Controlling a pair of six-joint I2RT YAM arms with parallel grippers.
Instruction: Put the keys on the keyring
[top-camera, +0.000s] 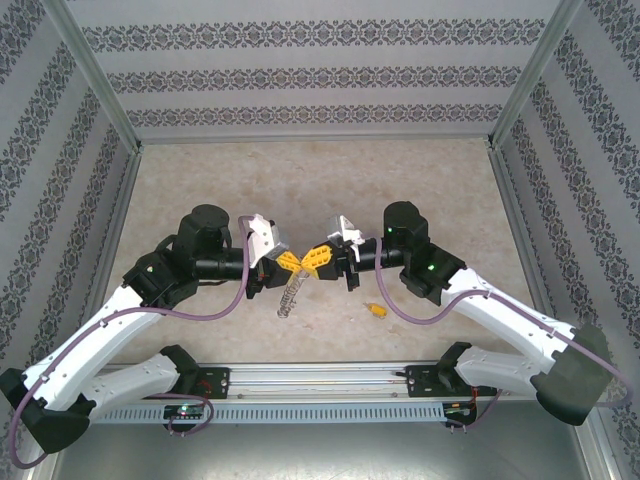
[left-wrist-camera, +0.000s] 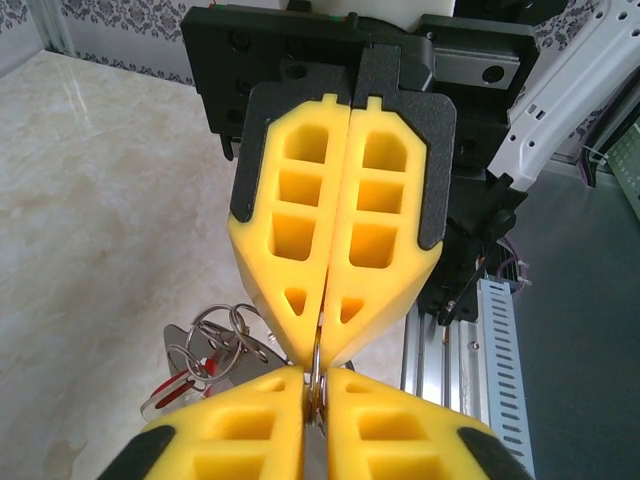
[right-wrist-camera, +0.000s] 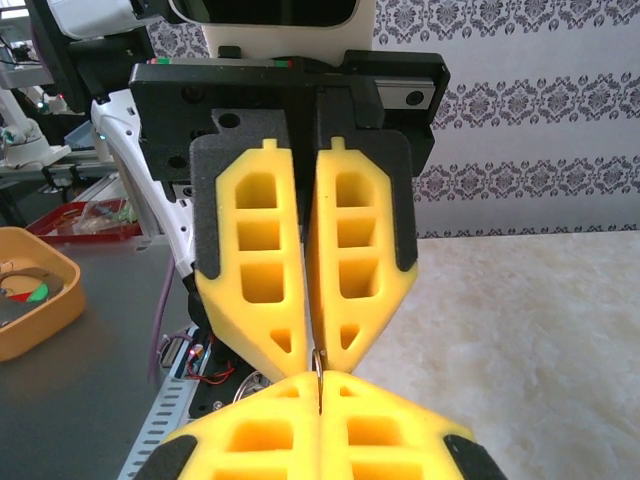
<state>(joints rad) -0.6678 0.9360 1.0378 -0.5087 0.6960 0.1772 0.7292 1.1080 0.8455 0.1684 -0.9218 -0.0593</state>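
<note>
You're at the hold-the-ring stage; no threading yet. Both arms meet tip to tip over mid bench (top-camera: 430, 180) w/ the keyring (top-camera: 288, 298) caught between them. One thin wire loop runs from the left jaws straight into the right jaws. The rest of the chain, w/ its red tag (left-wrist-camera: 172, 384), hangs below and off to one side of the left jaws. Can't tell whether its low end touches the bench.

Jaws:
- Left jaws are still closing on that loop. The rt wrist view shows a narrow gap between the pads, which haven't yet shut on the wire.
- Right jaws are clenched, pads flush together, tips on the same loop.

The key (top-camera: 376, 310) lies flat on the bench beside the right arm, well apart from both jaws, w/ nothing touching it. So my read is that none of the task proper is done.

Next move, as I judge it:
- One side has to let go and fetch the key. The right arm is the nearer one.
- The left jaws must then carry the ring alone w/o letting it twist or swing.
- The key is tiny and flat, so bring the tips right down to the bench, square on, or it'll likely skid.
- You'll also need the ring's split, which I can't make out in these views.
</note>
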